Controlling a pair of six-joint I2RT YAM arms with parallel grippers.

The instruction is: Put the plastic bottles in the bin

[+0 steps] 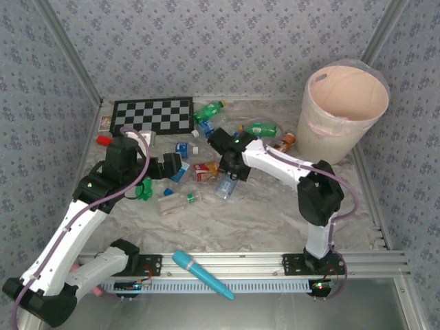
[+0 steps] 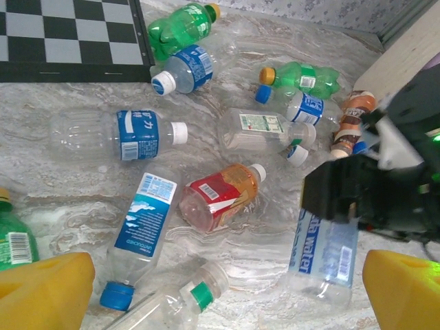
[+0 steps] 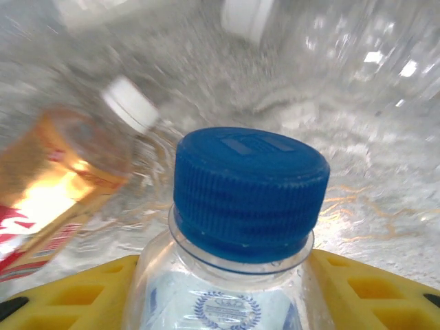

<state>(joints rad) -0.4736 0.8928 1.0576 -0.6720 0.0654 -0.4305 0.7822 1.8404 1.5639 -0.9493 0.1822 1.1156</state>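
"While the bench is the biggest item, log it first. What stands on it?" (K)

"Marbled top. Bin upright at the far right corner, lined with a clear bag. Checkerboard flat at far left." (M)

"Hands?" (K)

"Left hand: fingers wide apart, hovering over the scatter, holding nothing. Right hand: yellow pads pressed against both sides of the blue-capped bottle, clamped below its neck. That bottle lies mid-bench, well apart from the bin." (M)

"Smaller items?" (K)

"Teal microphone on the near rail between the arm bases. Plastic bottles on their sides between checkerboard and bin: red-labelled bottle just beside the held one, green bottle at the checkerboard's right edge. Red block near the checkerboard's left corner." (M)
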